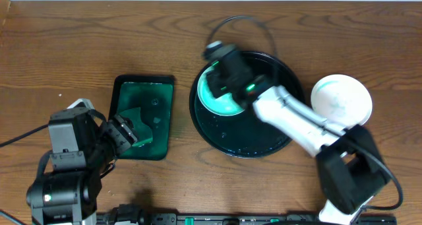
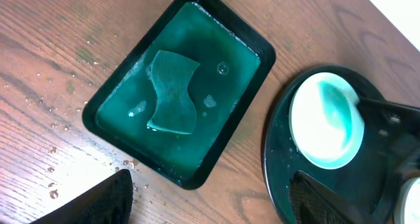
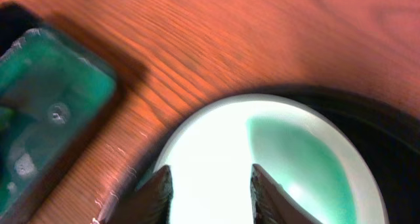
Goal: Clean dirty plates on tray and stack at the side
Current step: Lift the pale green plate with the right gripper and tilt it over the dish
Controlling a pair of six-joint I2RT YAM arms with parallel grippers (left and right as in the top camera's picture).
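robot lab bench, wooden table (image 1: 79,47), two mounted arms

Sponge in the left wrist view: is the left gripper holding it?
No. The sponge lies loose in the rectangular tray, clear of the left gripper.

Rectangular tray (image 2: 128,145): black, angled on the wooden desk (image 2: 46,46), filled with teal-green liquid.
Sponge (image 2: 173,91): teal, curved-sided, lying in that liquid near the middle.
Water droplets (image 2: 52,175): scattered on the desk beside the tray's lower left.
Round tray (image 2: 279,158): glossy black, at right, partly out of frame.
Dirty plate (image 2: 326,120): white, teal smear, resting inside the round tray.
Left tool (image 2: 210,201): dark fingertips along the bottom edge, spread apart, empty.
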